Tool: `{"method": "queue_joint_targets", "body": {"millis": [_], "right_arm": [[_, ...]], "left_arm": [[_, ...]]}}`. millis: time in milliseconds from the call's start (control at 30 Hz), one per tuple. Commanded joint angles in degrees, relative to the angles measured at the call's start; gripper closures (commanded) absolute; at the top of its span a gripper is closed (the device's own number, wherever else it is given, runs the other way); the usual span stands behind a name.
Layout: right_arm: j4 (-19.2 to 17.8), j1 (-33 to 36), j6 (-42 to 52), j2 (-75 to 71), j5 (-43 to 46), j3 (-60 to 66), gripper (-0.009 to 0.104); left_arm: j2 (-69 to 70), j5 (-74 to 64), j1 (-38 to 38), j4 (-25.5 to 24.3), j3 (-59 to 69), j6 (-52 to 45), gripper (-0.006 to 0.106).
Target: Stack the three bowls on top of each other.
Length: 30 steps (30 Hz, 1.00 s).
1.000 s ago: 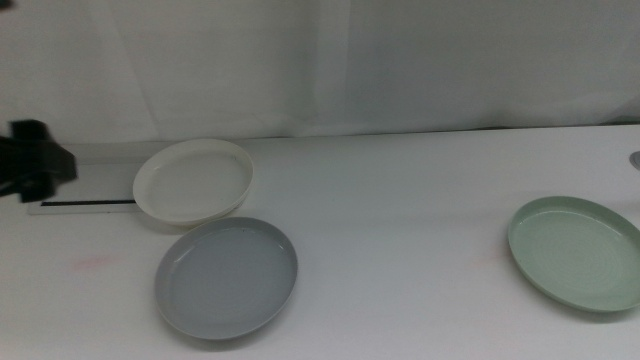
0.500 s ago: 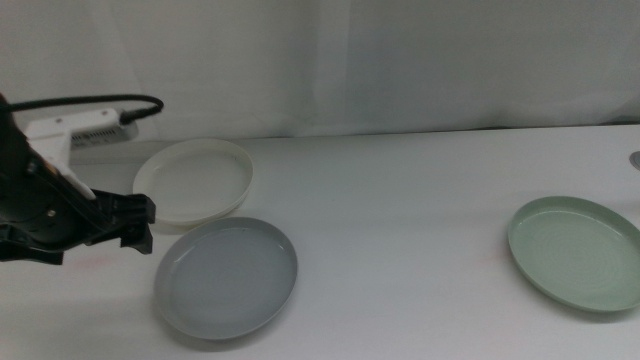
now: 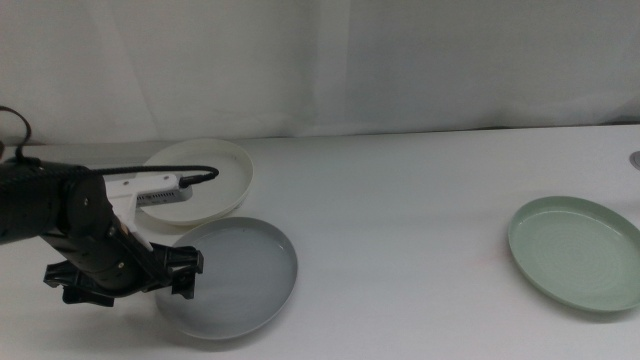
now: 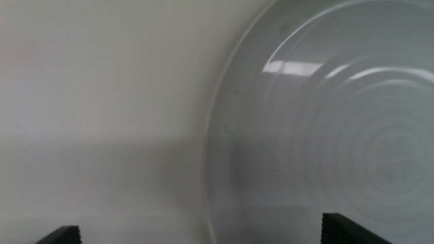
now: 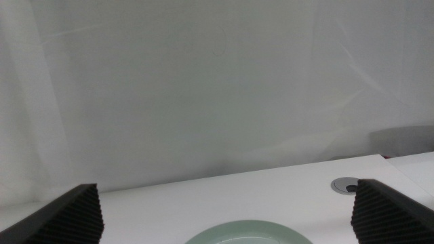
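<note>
left pincer (image 3: 185, 272): dark jaws spread wide, holding nothing, low over the near-left rim of the grey bowl; the wrist view shows the rim lying between the jaws.
grey shallow round plastic bowl (image 3: 232, 275): landmark; flat on the white surface (image 3: 400, 220), smooth, faint concentric rings inside, glossy glare.
cream-white shallow round plastic bowl (image 3: 215, 175): just behind the grey bowl, rims near or touching, can't tell; partly hidden by the left arm.
pale green shallow round plastic bowl (image 3: 577, 250): well apart to the right of the grey bowl, flat.
right pincer (image 5: 224, 217): jaws wide apart, empty, waiting near the green bowl, out of middle view.
handling: likely light, stiff, slick plastic; thin raised rim is the only grip point, pinch rim edge-on; may slide or tilt if grabbed shallow.
</note>
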<state>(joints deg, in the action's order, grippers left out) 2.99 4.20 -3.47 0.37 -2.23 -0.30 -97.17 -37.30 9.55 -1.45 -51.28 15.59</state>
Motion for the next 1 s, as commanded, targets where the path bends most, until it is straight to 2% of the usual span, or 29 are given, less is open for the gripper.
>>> {"method": "queue_joint_targets", "body": {"millis": [0, 233, 333, 367, 433, 567, 767, 967], "right_arm": [[-0.60, -0.23, 0.41, -0.33, 0.60, 2.28, -0.008], [-0.60, -0.23, 0.41, -0.33, 0.64, 2.28, -0.008], [-0.60, -0.23, 0.41, -0.33, 0.64, 2.28, -0.008], [-0.60, -0.23, 0.41, -0.33, 0.64, 2.28, -0.008], [-0.60, -0.23, 0.41, -0.33, 0.64, 2.28, -0.008], [-0.60, -0.23, 0.41, -0.33, 0.64, 2.28, -0.008], [-0.60, -0.23, 0.41, -0.33, 0.73, 2.28, -0.008], [-0.60, -0.23, 0.41, -0.33, 0.86, 2.28, -0.008]], "left_arm": [[-0.92, 2.76, 0.41, -0.92, 1.07, 1.00, 0.009], [-3.44, 4.71, 0.41, -0.92, 1.33, 1.00, 0.009], [-3.67, 5.10, 0.41, -0.92, 1.33, 1.00, 0.016], [-3.78, 5.10, 0.41, -0.92, 1.33, 1.00, 0.021], [-4.32, 4.91, 0.41, -0.92, 1.33, 1.00, 0.042], [-5.39, 4.31, 0.41, -0.92, 1.44, 1.00, 0.104], [-6.10, 5.88, 0.41, -0.71, 1.72, 0.75, 0.103], [-3.12, 1.61, 0.41, -0.28, -0.94, -0.06, 0.103]]}}
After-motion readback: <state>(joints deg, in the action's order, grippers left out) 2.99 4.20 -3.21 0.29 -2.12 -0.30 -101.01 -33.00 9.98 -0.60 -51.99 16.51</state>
